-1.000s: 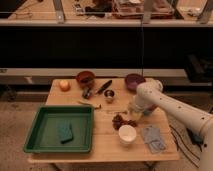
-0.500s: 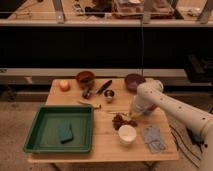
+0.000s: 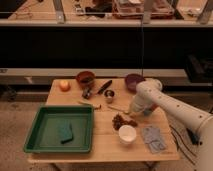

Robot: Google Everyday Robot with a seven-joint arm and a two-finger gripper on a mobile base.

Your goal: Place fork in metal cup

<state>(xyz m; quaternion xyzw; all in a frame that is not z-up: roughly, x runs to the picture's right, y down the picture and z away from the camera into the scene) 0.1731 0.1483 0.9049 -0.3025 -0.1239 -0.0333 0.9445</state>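
Item: fork (image 3: pixel 118 109), thin all-silver metal, lying flat on the wooden table (image 3: pixel 102 142) just right of frame centre, between the metal cup (image 3: pixel 109 94) above-left and the brown clump (image 3: pixel 122 120) below. Judged light, rigid and slick; it sits low against the wood, so a pinch across the narrow handle near mid-length seems the surest hold, with some risk of it skidding or pivoting once lifted. Item: metal cup, small, shiny, dark inside, upright near the middle of the frame beside the black-handled knife (image 3: pixel 104 87); likely light enough to tip if the fork is dropped in carelessly. Item: gripper (image 3: pixel 133 111), at the end of the white arm reaching in from the right, low over the table just beside the fork's right end; it is closed. Nearby: white bowl (image 3: pixel 127 134), green tray (image 3: pixel 42 125), orange (image 3: pixel 64 85).
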